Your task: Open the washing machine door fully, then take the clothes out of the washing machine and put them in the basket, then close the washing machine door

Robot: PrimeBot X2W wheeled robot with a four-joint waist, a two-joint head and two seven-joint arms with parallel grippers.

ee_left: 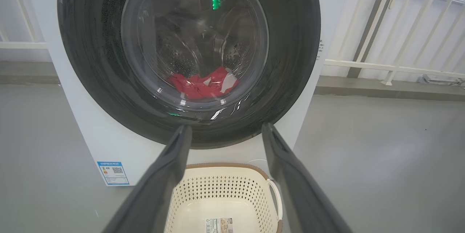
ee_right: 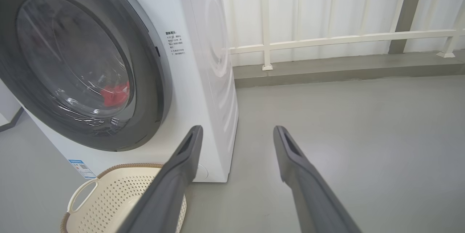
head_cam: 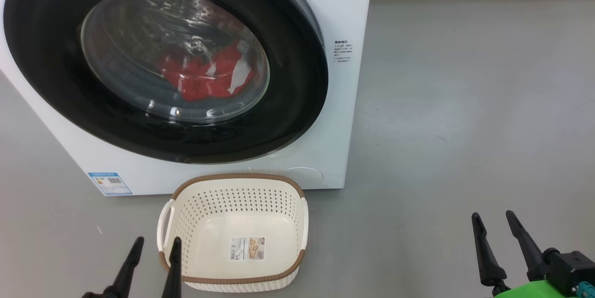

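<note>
Left claw (head_cam: 158, 242) hangs wide open and empty at the basket's (head_cam: 237, 178) 8 o'clock. The door (head_cam: 51, 70), shut on the washer (head_cam: 346, 5), lies at its 12 o'clock, so this arm looks nearer. Clothes (head_cam: 200, 77) sit behind the glass, low in the drum. Farther over, the right claw (head_cam: 492, 216), equally spread and empty, has the door at 10 o'clock. Its wrist view gives the door's 3 o'clock edge side-on, which the head view flattens.
</note>
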